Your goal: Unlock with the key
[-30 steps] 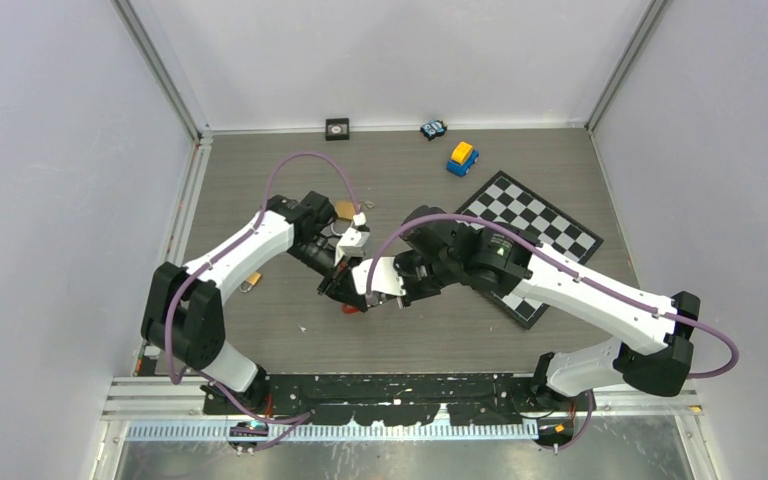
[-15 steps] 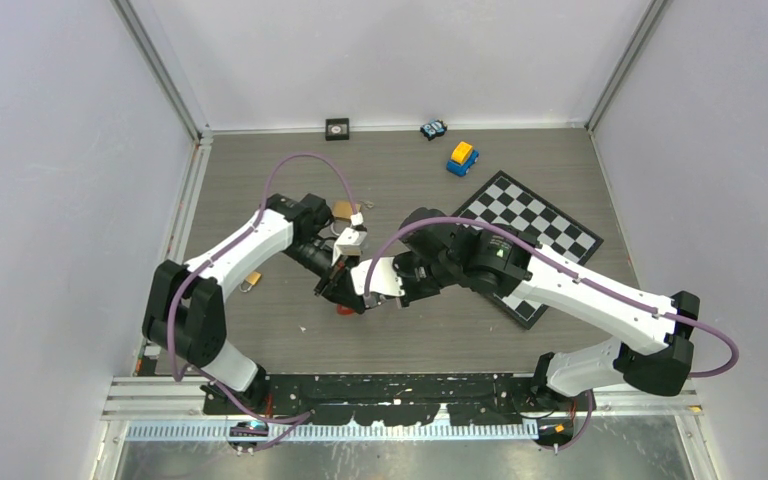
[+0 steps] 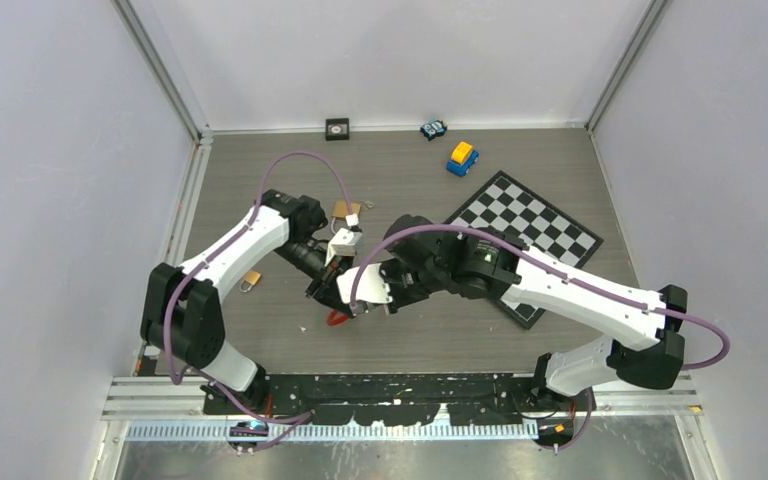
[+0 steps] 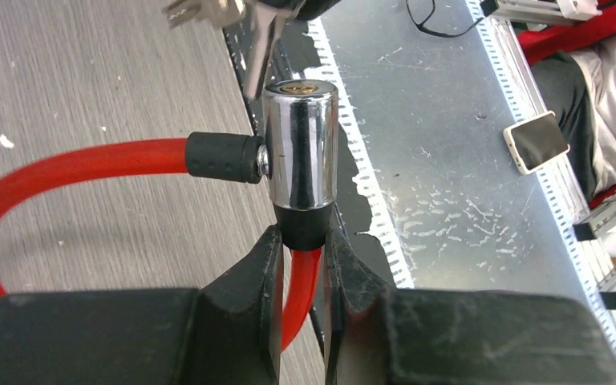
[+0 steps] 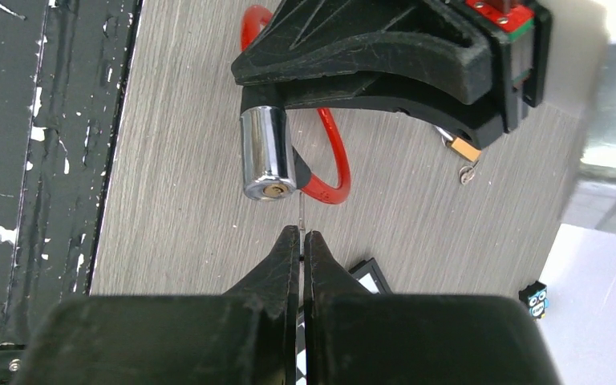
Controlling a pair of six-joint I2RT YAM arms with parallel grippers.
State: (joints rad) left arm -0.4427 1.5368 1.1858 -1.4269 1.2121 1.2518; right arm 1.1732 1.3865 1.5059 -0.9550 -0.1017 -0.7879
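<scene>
Top external shows the cable lock (image 3: pixel 338 318) carried nearer the table's (image 3: pixel 410 170) near edge than a second ago. The left gripper (image 4: pixel 301 241) clamps its collar. The right gripper (image 5: pixel 301 237) pinches the key (image 5: pixel 301 215), whose tip is beside the keyhole (image 5: pixel 269 190), apparently not yet inserted.

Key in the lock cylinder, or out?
Out. The key sits beside the chrome cylinder, tip off its rim, and the brass keyhole shows uncovered in both wrist views.

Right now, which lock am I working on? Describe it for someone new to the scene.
Above the table, just left of the chessboard, the left gripper pinches the cable lock. It is a red loop ending in a chrome cylinder. The small brass padlocks lying nearby have neither.
</scene>
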